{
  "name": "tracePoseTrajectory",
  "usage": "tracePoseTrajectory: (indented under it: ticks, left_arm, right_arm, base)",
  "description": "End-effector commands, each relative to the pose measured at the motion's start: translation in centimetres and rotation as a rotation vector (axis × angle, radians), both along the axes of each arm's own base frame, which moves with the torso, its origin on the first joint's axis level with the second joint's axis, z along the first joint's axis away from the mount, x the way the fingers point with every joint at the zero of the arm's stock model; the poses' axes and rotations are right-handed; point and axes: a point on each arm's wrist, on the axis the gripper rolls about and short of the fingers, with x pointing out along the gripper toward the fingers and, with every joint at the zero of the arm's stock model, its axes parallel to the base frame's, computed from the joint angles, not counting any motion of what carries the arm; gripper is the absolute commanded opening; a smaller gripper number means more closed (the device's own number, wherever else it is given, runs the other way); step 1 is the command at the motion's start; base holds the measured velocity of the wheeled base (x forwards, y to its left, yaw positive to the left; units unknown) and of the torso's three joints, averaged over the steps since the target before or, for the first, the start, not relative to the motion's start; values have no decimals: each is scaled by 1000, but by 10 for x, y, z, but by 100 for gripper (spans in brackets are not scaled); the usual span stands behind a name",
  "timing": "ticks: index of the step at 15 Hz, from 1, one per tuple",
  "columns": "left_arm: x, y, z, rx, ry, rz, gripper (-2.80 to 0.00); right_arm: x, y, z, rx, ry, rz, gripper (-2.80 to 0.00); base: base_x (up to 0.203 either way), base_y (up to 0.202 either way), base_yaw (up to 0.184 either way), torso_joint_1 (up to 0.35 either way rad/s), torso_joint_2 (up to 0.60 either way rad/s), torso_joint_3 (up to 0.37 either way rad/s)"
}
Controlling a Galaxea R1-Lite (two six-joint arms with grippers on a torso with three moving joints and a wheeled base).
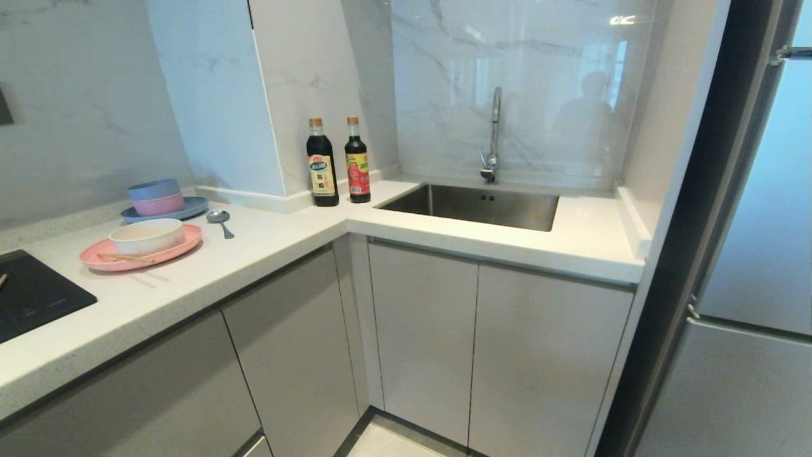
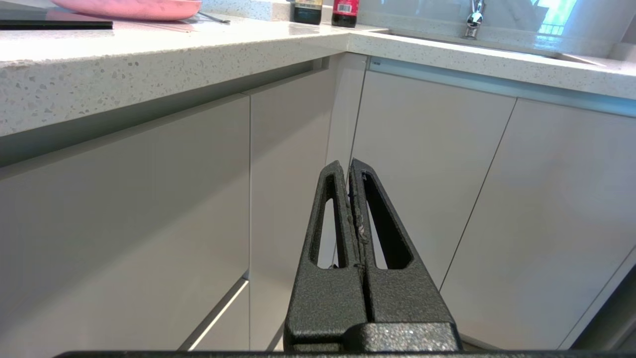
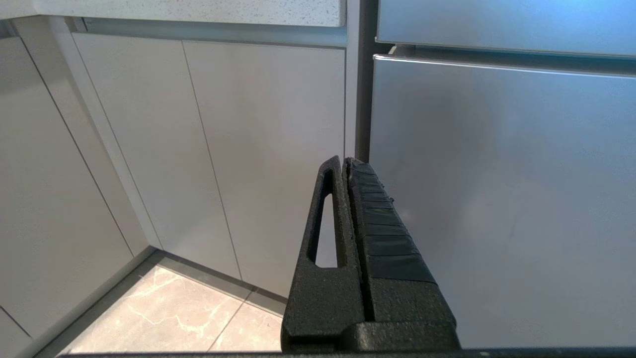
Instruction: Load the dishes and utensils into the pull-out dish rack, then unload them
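On the left stretch of the counter lies a wide pink plate (image 1: 143,251) with a small white bowl (image 1: 147,236) on it. A pair of wooden chopsticks (image 1: 125,258) rests across the plate's front. The silver spoon (image 1: 220,221) lies on the countertop just right of them. The plate's edge (image 2: 129,9) also shows in the left wrist view. The pull-out dish rack is out of view; only shut cabinet fronts show. My left gripper (image 2: 347,166) hangs below counter height, shut and empty, facing the corner cabinets. My right gripper (image 3: 344,163) is shut and empty, facing the fridge.
Stacked blue and pink bowls (image 1: 156,197) sit on a blue plate (image 1: 166,210) at the back left. Two sauce bottles (image 1: 339,162) stand in the corner. A steel sink (image 1: 472,206) with a tap (image 1: 493,134) lies to the right, a black hob (image 1: 32,293) at far left, a fridge (image 1: 748,266) at right.
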Motion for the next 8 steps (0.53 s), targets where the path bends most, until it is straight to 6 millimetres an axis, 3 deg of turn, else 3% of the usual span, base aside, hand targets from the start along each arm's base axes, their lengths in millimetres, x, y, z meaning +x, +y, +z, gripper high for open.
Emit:
tracePoseTrajectory:
  ticks: [1,8]
  left_arm:
    - [2,0,-7,-1,25,0,-280]
    - [2,0,-7,-1,25,0,-280]
  right_arm:
    - [0,0,0,2,2,0,-280]
    - [0,0,0,0,2,0,-280]
  base:
    - [0,0,0,0,0,0]
    - [0,0,0,0,0,0]
